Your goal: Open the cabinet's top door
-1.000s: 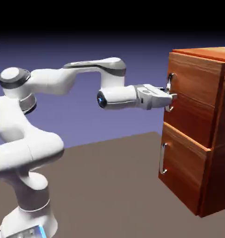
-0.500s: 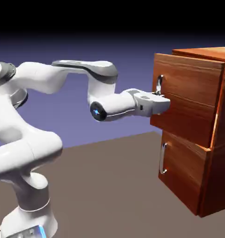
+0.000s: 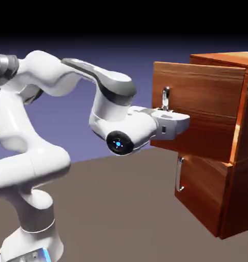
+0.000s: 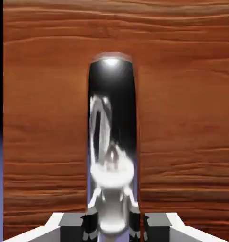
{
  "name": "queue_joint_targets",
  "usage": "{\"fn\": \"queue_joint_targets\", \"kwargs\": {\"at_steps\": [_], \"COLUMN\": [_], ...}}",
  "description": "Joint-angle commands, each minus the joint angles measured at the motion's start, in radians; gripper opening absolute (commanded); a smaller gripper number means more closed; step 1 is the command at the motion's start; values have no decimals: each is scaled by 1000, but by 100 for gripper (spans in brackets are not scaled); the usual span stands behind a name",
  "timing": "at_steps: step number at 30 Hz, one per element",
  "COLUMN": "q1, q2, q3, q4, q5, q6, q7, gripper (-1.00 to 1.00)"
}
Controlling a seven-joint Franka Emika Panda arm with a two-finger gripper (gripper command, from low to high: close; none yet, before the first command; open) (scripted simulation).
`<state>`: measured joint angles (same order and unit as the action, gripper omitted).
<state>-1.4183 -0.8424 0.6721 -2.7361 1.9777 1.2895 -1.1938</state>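
The door [image 3: 203, 107] has swung from nearly closed to well ajar, fingers [image 4: 114, 227] clamped on its handle [image 4: 111, 118], so opening is working

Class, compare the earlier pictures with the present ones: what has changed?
The top door has swung further open, its handle side moving toward the exterior view's left. The gripper, shut on the door's handle, moved with it. The lower door stayed closed.
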Motion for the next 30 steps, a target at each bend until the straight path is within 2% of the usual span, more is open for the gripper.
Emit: {"fn": "queue_joint_targets", "kwargs": {"at_steps": [1,7,15,30], "q1": [-24,-148,-239,-201], "q2": [34,249,539,1062], "q3": [-9,-24,7,57], "q4": [18,159,386,854], "q5": [-43,-293,-576,-975], "q6": [-37,-201,-292,-377], "q7": [-21,-141,-238,-202], "gripper": [-100,-100,-100,-100]}}
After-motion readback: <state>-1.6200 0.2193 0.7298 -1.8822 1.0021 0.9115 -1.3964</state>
